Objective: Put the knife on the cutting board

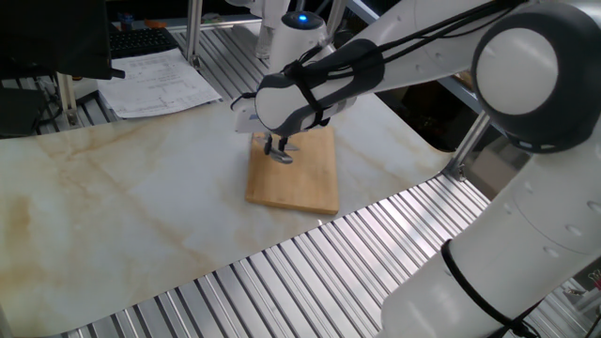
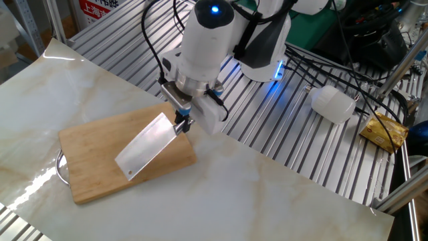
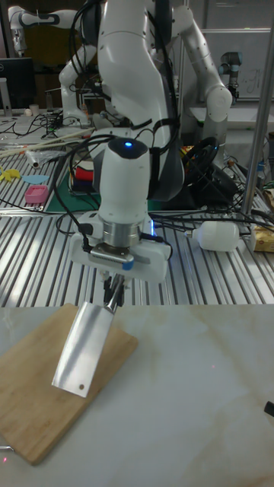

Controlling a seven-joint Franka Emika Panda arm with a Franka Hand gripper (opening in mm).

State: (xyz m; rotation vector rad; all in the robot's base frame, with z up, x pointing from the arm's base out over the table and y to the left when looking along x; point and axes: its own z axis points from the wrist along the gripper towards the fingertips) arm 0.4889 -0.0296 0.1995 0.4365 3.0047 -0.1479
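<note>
The knife point(image 2: 144, 146), a silver cleaver with a broad blade, hangs just above the cutting board point(image 2: 93, 157); my gripper point(image 2: 181, 124) is shut on its handle. The blade slants down to the left over the board's middle. In the tall fixed view the knife point(image 3: 82, 349) reaches from my gripper point(image 3: 113, 293) out over the tan cutting board point(image 3: 46, 396). From the first fixed view I see my gripper point(image 1: 279, 147) over the far part of the cutting board point(image 1: 299, 174); the knife point(image 1: 282, 156) shows only as a small grey edge. I cannot tell whether the blade touches the wood.
A marble-patterned sheet point(image 1: 113, 216) covers the ribbed metal table point(image 2: 281, 134). A white light bulb and a yellow packet point(image 2: 384, 131) lie to the right. Papers point(image 1: 158, 83) sit at the table's far corner. A metal loop point(image 2: 61, 167) sticks out at the board's left end.
</note>
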